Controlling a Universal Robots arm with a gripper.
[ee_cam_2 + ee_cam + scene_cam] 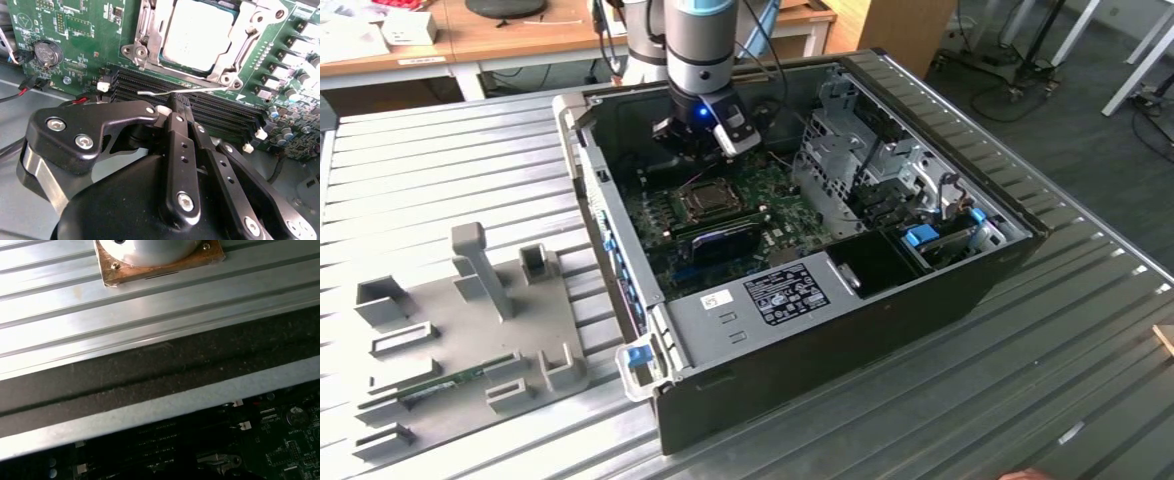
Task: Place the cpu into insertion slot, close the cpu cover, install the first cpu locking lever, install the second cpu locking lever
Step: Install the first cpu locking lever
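In the second wrist view the cpu (197,32) lies with its silver top up in the insertion slot (711,200) of the green board. The cpu cover (150,35) is down flat around the chip. A thin silver locking lever (165,91) sticks out sideways over the black memory slots (220,112), just beyond my fingertips. My gripper (176,104) is shut with nothing held, its tips a little short of that lever. In the exterior view the gripper (703,135) hangs inside the open computer case (961,290), just behind the socket.
The case lies open on a ribbed metal table (1067,360). A drive cage (867,150) stands at the exterior view's right of the board. A grey fixture plate (467,330) with blocks lies on the table at the exterior view's left. A coin battery (46,52) sits on the board.
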